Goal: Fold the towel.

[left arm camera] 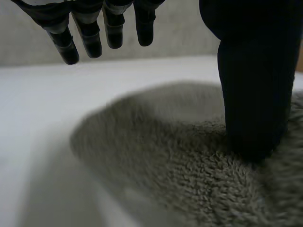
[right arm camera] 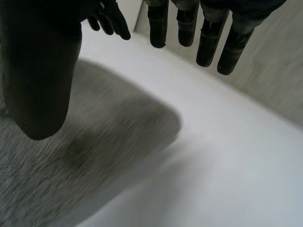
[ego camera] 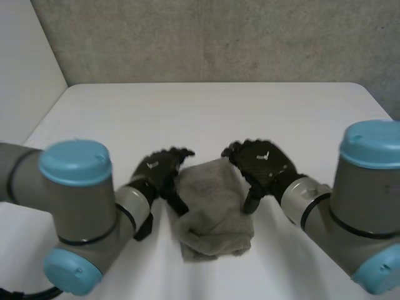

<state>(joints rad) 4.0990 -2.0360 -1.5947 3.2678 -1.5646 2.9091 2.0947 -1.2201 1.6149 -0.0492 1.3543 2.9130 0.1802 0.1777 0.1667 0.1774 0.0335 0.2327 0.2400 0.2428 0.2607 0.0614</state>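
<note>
A grey-brown towel lies folded into a small thick bundle on the white table, between my two hands. My left hand sits at the towel's left edge, open. In the left wrist view its fingers hang straight above the table and its thumb rests on the towel. My right hand is at the towel's right far edge, also open. In its own wrist view its fingers are straight, off the cloth, and its thumb is over the towel.
The far half of the table is bare white up to a grey wall. Both grey arms with light-blue caps flank the towel near the front. My left hand's fingertips appear beyond the towel in the right wrist view.
</note>
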